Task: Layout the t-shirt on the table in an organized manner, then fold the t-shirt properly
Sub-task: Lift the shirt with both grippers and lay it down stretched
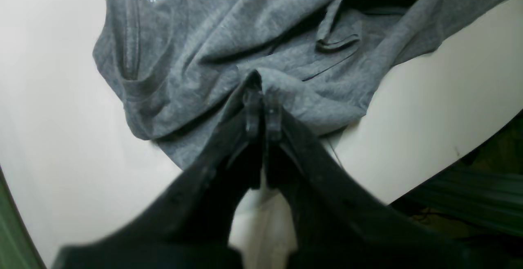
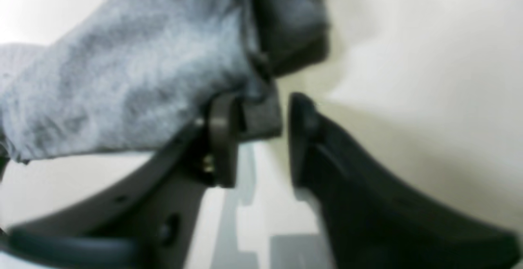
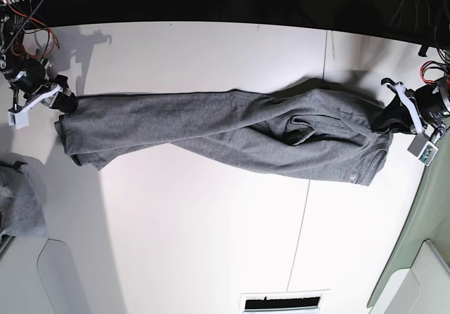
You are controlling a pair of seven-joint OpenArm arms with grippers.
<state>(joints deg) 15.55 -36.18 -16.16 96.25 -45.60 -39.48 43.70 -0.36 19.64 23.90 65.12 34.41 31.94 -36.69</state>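
The heather-grey t-shirt [image 3: 211, 128] lies pulled into a long twisted band across the white table [image 3: 211, 223], stretched between both grippers. At the band's right end in the base view, my left gripper [image 3: 390, 114] holds it. The left wrist view shows that gripper [image 1: 263, 101] shut on a pinched ridge of the t-shirt [image 1: 204, 36], with a stitched hem to the left. At the other end is my right gripper [image 3: 67, 105]. Its wrist view is blurred: the gripper [image 2: 261, 109] stands open, the t-shirt [image 2: 122, 77] hem between the jaws against the left one, a gap to the right one.
A smaller grey cloth bundle [image 3: 17, 201] sits at the left border. A pale grey-green rounded panel [image 3: 415, 258] fills the lower right corner. A thin dark seam [image 3: 313, 187] crosses the tabletop. The table edge [image 1: 449, 162] runs close beside the left gripper, with dark floor beyond.
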